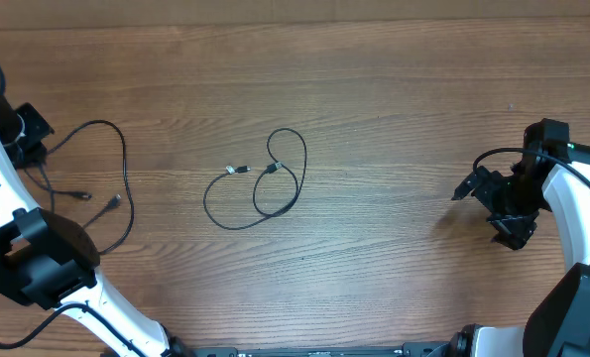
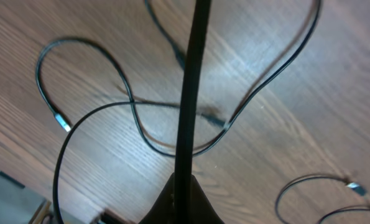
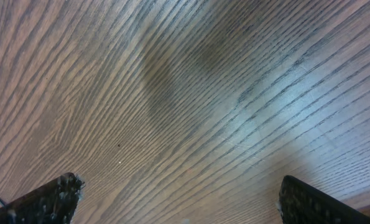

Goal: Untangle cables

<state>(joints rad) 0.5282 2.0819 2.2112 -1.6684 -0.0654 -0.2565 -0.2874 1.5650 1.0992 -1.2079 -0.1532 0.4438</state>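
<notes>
Near the centre of the worktop [image 1: 394, 89]: middle cable [image 1: 300, 174], thin and black, curled in two loose loops that cross, with a silver-tipped plug [image 1: 231, 171] at its upper-left end. Untouched by either arm.

Well apart, toward the left edge: left cable [image 1: 125, 164], sweeping out in a wide arc and trailing back toward the arm's base, with a small plug end [image 1: 114, 201] lying inside the arc.

Left gripper [image 2: 181, 193] pressed together, pinching a stretch of black cord that runs straight up through the left wrist view, raised above more loops and silver tips on the wood below.

Right gripper [image 3: 178, 186] spread wide, holding nothing, over bare wood grain at the right side, far from both cables.
</notes>
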